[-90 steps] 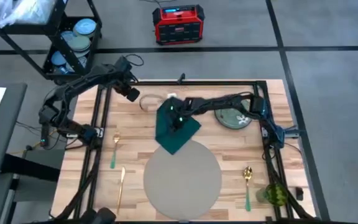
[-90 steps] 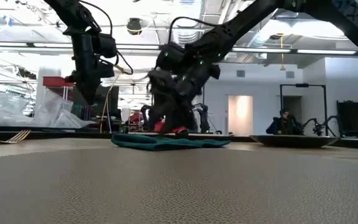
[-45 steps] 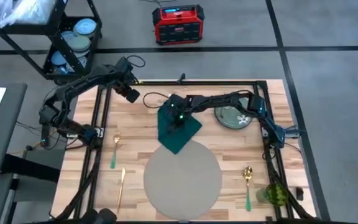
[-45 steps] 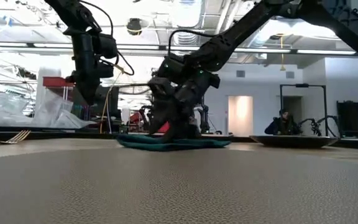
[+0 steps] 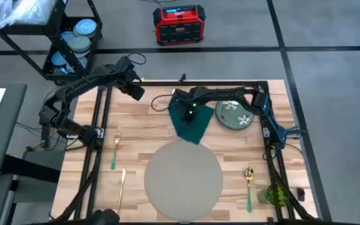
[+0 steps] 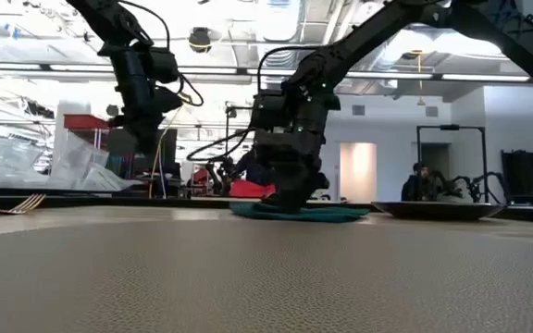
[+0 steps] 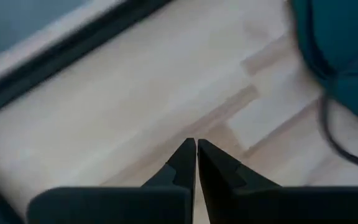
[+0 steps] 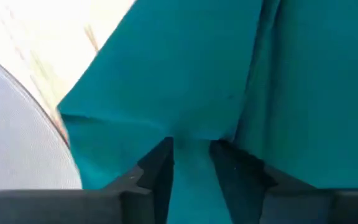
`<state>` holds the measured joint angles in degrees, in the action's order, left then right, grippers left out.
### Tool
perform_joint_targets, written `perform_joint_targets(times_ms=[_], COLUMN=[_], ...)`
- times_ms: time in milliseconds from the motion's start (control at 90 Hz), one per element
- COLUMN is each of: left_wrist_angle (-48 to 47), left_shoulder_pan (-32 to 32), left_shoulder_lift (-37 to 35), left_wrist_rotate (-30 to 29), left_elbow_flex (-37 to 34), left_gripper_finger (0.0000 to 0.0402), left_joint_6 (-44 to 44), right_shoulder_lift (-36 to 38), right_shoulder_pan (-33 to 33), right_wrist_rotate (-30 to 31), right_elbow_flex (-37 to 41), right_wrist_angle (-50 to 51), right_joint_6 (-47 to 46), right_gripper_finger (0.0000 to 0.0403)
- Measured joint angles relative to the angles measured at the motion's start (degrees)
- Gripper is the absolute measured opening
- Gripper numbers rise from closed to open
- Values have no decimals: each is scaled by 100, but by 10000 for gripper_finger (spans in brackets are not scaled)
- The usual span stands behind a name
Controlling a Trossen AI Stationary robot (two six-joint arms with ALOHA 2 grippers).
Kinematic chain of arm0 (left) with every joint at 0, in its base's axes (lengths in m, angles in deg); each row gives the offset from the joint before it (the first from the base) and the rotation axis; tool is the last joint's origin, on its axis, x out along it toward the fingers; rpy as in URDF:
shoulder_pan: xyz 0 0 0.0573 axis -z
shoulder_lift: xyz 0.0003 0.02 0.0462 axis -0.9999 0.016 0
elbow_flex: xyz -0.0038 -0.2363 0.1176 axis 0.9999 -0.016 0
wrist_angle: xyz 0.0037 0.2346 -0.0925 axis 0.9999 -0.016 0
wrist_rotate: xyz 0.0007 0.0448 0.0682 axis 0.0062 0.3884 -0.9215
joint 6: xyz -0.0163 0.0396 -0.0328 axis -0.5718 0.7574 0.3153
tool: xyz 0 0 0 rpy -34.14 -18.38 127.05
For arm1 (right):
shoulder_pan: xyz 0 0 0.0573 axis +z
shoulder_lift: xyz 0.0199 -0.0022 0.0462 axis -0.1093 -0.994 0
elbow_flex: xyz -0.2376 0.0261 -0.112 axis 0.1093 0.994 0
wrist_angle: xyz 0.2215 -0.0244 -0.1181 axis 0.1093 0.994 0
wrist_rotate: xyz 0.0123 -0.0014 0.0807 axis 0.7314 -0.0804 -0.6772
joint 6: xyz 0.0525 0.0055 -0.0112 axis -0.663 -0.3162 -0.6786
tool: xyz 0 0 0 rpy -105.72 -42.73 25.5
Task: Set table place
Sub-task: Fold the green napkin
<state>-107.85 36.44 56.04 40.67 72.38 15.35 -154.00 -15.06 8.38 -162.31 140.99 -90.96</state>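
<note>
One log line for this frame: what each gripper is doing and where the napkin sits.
right gripper: partly open on napkin, fingers apart | napkin: on table beside plate, corner on placemat rim | left gripper: shut, empty, above table's far-left

Round grey placemat (image 5: 183,178) lies flat on the light butcher-block table (image 5: 142,140).

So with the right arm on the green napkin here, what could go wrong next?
1. The right tool is partly open on the napkin, so the cloth may bunch rather than lie flat.
2. The napkin's corner sits close to the round grey placemat and could end up overlapping it.
3. The flowered plate lies close beside the napkin; dragging that way could nudge it.
The left tool waits shut near the table's far edge.
</note>
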Motion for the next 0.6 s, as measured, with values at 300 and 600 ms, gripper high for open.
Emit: perform_joint_targets(times_ms=[300,600], left_wrist_angle=[22,1410], left_shoulder_pan=[821,1218], left_shoulder_lift=[9,95], left_wrist_rotate=[282,234], left_elbow_flex=[0,-2], left_gripper_finger=[0,0], left_joint_6=[-185,849], right_shoulder_lift=[494,1203], right_shoulder_pan=[-65,217], right_wrist_rotate=[841,718], right_elbow_flex=[-432,-433], right_wrist_angle=[714,1981], right_joint_6=[87,180], right_gripper_finger=[106,106])
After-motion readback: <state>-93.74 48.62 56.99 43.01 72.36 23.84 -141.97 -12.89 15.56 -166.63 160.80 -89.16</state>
